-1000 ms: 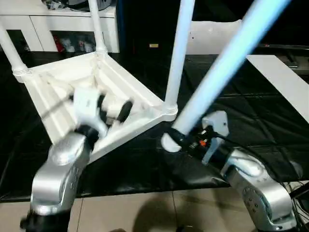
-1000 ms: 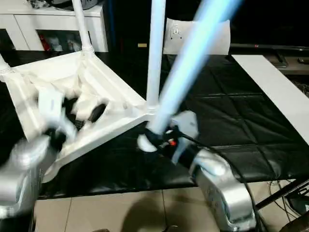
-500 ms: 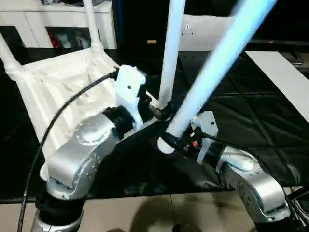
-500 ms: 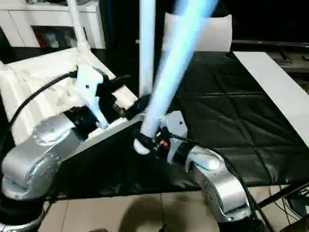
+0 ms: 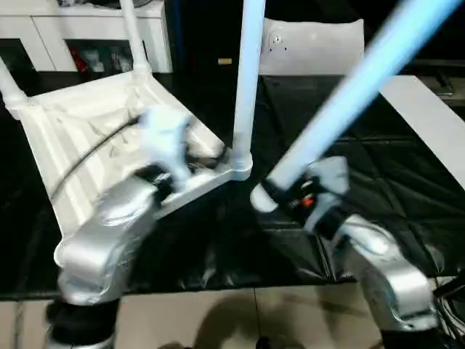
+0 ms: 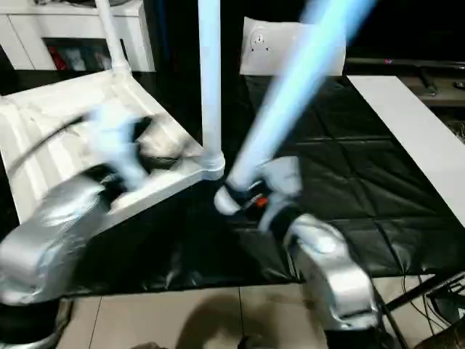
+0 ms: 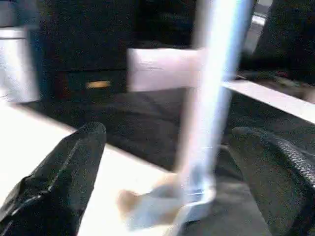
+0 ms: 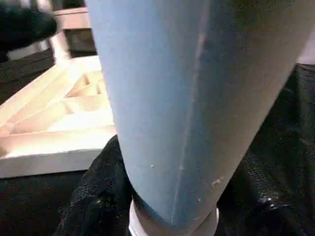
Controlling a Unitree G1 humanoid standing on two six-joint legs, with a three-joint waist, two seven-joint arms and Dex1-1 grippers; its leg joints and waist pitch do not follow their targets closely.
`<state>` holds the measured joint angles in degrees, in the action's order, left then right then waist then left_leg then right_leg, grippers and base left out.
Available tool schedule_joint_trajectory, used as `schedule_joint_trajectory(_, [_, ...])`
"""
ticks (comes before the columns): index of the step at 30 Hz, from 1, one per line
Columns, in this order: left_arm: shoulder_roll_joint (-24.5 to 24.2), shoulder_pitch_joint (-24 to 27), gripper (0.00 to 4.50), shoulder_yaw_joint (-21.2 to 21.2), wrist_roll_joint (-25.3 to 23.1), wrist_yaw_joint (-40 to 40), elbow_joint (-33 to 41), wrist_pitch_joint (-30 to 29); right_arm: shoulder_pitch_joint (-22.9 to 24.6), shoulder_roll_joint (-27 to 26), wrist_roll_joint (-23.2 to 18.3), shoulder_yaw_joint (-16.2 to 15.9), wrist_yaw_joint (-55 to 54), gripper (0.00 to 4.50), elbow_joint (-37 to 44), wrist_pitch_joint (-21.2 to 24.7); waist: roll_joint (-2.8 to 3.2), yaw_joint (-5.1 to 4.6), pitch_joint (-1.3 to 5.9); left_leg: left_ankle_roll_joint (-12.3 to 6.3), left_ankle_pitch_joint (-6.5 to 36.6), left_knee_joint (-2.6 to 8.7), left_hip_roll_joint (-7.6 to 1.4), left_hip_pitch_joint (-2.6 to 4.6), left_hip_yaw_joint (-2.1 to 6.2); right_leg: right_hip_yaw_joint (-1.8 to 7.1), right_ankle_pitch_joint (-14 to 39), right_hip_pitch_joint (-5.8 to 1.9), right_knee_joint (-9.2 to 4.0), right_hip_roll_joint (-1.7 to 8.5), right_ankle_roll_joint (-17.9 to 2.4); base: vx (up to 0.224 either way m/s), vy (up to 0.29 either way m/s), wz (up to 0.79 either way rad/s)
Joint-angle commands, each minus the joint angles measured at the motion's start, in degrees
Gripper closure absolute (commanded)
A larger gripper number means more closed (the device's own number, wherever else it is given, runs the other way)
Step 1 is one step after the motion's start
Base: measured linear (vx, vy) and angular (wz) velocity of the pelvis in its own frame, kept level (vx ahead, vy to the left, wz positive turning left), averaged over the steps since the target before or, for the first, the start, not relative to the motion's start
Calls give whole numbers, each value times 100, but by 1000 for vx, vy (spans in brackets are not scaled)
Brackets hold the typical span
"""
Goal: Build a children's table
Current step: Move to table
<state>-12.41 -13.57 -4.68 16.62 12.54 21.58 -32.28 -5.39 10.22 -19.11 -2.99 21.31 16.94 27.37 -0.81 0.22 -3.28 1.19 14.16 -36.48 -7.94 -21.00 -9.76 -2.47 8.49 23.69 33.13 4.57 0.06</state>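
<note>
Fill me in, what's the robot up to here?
It is assembling a children's table. The tabletop lies underside up on the black mat, with three legs seen standing in its corner sockets. The right gripper holds the loose leg near its thick end, slanting upward. The left gripper is open beside the nearest fitted leg.

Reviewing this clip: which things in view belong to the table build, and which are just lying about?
Job:
- tabletop, upside down
- fitted legs, e.g. near corner
- loose leg held in right end effector
- left end effector, open

Lying about:
- white cabinet
- white flat bag
</note>
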Motion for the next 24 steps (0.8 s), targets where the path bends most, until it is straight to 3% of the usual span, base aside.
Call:
schedule_joint_trajectory(1, [23, 194, 0, -171, -34, -92, -23, 240, 150, -93, -25, 183, -309, 261, 134, 162, 90, -1, 316, 130, 1245, 626, -442, 0, 207, 242, 1699, -272, -343, 325, -982, 0, 0, 0])
schedule_joint_trajectory(4, [13, 666, 0, -261, -211, -207, -47, 479, 410, -243, 156, 253, -614, 261, 210, 210, 113, 18, 319, 182, 1289, 628, -446, 29, 206, 250, 1661, -236, -352, 318, -949, 0, 0, 0])
schedule_joint_trajectory(6, [105, 1026, 0, -366, -287, -346, -82, 607, 552, -278, 275, 184, -712, 261, 236, 170, 94, 5, 319, 169, 1302, 641, -447, -9, 214, 244, 1670, -265, -339, 317, -919, 0, 0, 0])
schedule_joint_trajectory(7, [99, 1099, 0, -359, -352, -385, -96, 647, 568, -294, 279, 172, -765, 261, 254, 146, 54, -5, 304, 142, 1354, 649, -443, -21, 196, 255, 1797, -260, -363, 325, -889, 0, 0, 0])
schedule_joint_trajectory(8, [98, 1103, 0, -357, -355, -386, -96, 648, 568, -294, 283, 170, -770, 261, 256, 144, 72, 9, 312, 93, 1369, 635, -424, -22, 190, 269, 1884, -268, -366, 361, -896, 0, 0, 0])
schedule_joint_trajectory(9, [95, 1183, 0, -321, -412, -411, -72, 652, 583, -325, 320, 125, -879, 261, 310, 155, 38, 22, 322, -109, 1289, 591, -374, -46, 147, 332, 2047, -281, -407, 460, -966, 0, 0, 0])
schedule_joint_trajectory(10, [106, 1199, 0, -317, -415, -410, -63, 656, 589, -342, 313, 115, -914, 261, 342, 187, 52, 65, 302, -314, 1204, 548, -378, -65, 158, 405, 2367, -304, -478, 604, -1058, 0, 0, 0])
schedule_joint_trajectory(11, [115, 1202, 0, -320, -414, -410, -58, 657, 591, -362, 301, 111, -941, 261, 365, 225, 7, 88, 297, -429, 1153, 493, -366, -87, 155, 465, 2576, -328, -533, 699, -1081, 0, 0, 0])
schedule_joint_trajectory(13, [138, 1223, 0, -317, -416, -400, -86, 733, 586, -394, 333, 100, -1018, 261, 384, 295, 19, 279, 295, -712, 717, 92, -418, -161, 325, 846, 3273, -449, -768, 1287, -1215, 0, 0, 0])
schedule_joint_trajectory(14, [101, 1277, 0, -239, -506, -396, -182, 865, 571, -454, 379, 99, -1048, 261, 342, 183, 54, 318, 277, -707, 673, 44, -473, -163, 397, 886, 3373, -440, -808, 1385, -1266, -17, 75, 2])
schedule_joint_trajectory(15, [67, 1307, 0, -180, -570, -373, -244, 937, 547, -489, 410, 100, -1074, 261, 290, 126, 92, 335, 235, -683, 791, 167, -527, -108, 435, 781, 3478, -363, -798, 1236, -1313, -18, 91, 7])
schedule_joint_trajectory(16, [72, 1308, 0, -173, -574, -371, -252, 944, 526, -490, 420, 101, -1083, 261, 268, 128, 131, 271, 234, -722, 1052, 436, -510, 22, 329, 512, 3232, -263, -663, 803, -1278, -18, 91, 7])
schedule_joint_trajectory(17, [78, 1308, 0, -169, -576, -370, -260, 949, 506, -489, 429, 100, -1091, 261, 246, 130, 154, 228, 255, -771, 1084, 546, -461, 87, 238, 373, 2950, -232, -566, 583, -1233, -14, 108, 8])
schedule_joint_trajectory(18, [95, 1300, 0, -157, -584, -374, -267, 956, 463, -487, 440, 98, -1118, 261, 206, 160, 219, 121, 300, -1006, 816, 657, -371, 241, 151, 144, 2096, -123, -355, 237, -1155, -26, 131, 6])
schedule_joint_trajectory(19, [98, 1295, 0, -153, -589, -377, -268, 956, 453, -490, 437, 99, -1125, 261, 196, 169, 248, 71, 291, -1234, 704, 731, -321, 300, 92, -26, 1540, -57, -220, 96, -1093, -26, 131, 6])
schedule_joint_trajectory(20, [103, 1289, 0, -148, -594, -381, -269, 955, 441, -493, 434, 99, -1134, 261, 182, 180, 168, 47, 275, -1324, 771, 750, -306, 298, 34, -59, 1370, -42, -228, 97, -1094, -40, 135, 9])
schedule_joint_trajectory(21, [112, 1279, 0, -139, -610, -386, -262, 955, 427, -524, 400, 112, -1146, 261, 163, 193, 152, 24, 254, -1367, 1115, 808, -254, 222, -11, -51, 1353, -118, -260, 187, -1082, -46, 121, 3])
schedule_joint_trajectory(22, [123, 1267, 0, -131, -622, -390, -245, 950, 409, -570, 381, 128, -1173, 261, 145, 184, 51, 39, 267, -1275, 1497, 708, -228, 99, 11, 148, 1667, -270, -457, 527, -976, -46, 121, 3])
schedule_joint_trajectory(23, [125, 1265, 0, -130, -624, -392, -242, 953, 404, -580, 384, 129, -1172, 261, 138, 158, 43, 114, 271, -1157, 1603, 580, -256, 68, 62, 320, 1958, -313, -595, 806, -917, -55, 107, -3])
schedule_joint_trajectory(24, [121, 1266, 0, -121, -631, -400, -250, 981, 392, -604, 441, 128, -1188, 261, 108, 79, 73, 259, 285, -916, 1523, 269, -432, 33, 309, 645, 2668, -412, -824, 1403, -858, -54, 110, -5])
